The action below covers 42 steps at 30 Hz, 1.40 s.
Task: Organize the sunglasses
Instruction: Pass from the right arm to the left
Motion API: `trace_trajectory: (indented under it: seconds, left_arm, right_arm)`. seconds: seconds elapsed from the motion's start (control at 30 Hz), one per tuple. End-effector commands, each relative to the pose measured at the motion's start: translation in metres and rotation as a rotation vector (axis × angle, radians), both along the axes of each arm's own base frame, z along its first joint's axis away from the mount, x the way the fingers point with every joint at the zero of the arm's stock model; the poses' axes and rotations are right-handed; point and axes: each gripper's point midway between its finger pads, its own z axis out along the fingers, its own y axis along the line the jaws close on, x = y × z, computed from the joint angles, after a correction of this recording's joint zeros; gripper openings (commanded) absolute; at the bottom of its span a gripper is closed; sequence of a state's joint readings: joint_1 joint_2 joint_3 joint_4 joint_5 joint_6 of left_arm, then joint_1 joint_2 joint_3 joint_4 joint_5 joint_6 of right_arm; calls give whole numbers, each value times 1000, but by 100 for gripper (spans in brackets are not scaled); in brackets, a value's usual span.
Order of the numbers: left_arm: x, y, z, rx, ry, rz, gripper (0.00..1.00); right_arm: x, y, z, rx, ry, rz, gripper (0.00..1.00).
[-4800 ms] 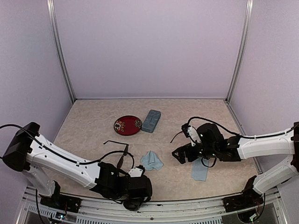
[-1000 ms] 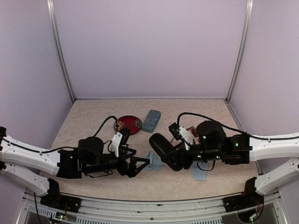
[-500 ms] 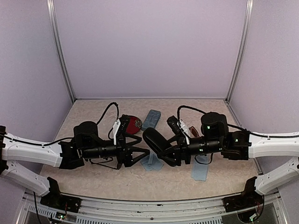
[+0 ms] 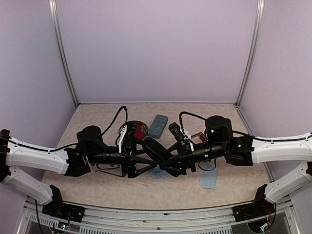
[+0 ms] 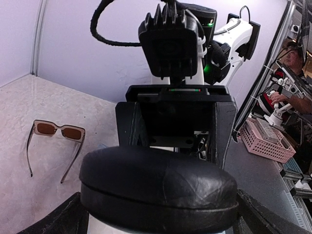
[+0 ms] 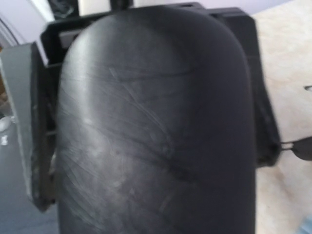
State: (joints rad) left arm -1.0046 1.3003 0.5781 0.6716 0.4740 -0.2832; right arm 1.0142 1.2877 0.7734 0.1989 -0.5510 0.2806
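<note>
- Left gripper (image 4: pixel 147 157): fingers spread wide, one on each side of the black oval case (image 5: pixel 158 187). I can't tell if they touch it.
- Right gripper (image 4: pixel 168 157): clamped on that case from the opposite end, holding it off the table (image 4: pixel 97 122).
- Sunglasses: I count two pairs, the reddish-brown sunglasses (image 5: pixel 56 131) and a dark pair on the table by my left arm. The reddish-brown ones lie on the table by my right arm with their arms unfolded, and neither gripper is touching them.
- Cases: two, the black one and a blue-grey rectangular case (image 4: pixel 157 126) lying further back.
- Blue cloths: two, one under the grippers (image 4: pixel 157 172) and one to the right (image 4: pixel 208 178).
- Red round dish (image 4: pixel 139 129): one, just beside the blue-grey case.

Top view high, looking down; wrist views face each other, sharing black case (image 4: pixel 155 147) close-up.
</note>
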Motion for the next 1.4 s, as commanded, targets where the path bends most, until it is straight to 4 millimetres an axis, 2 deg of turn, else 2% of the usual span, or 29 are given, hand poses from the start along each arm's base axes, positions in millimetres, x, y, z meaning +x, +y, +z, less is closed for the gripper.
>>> trace_trajectory:
  seconds: [0.0,0.47,0.67,0.9,1.1,1.23,1.37]
  left_arm:
    - [-1,-1,19,-73,-55,-25,98]
    - [-12,5,20,-111,-81,-71,90]
    - [-12,6,22,-117,-94,-67,80]
    - [-12,4,24,-129,-94,-63,88]
    - [-12,3,24,-129,-92,-59,87]
    - [-10,1,22,-125,-86,-57,80]
    - [-10,1,20,-121,-79,-55,67]
  right_arm:
    - [-4,9,28,101,-24,70,64]
    - [-5,10,30,136,11,88,62]
    - [-7,12,28,143,31,101,62]
    - [-8,14,26,147,46,119,62]
    - [-9,15,23,142,53,128,62]
    - [-9,16,21,139,59,131,62]
    - [-8,16,21,139,58,128,62]
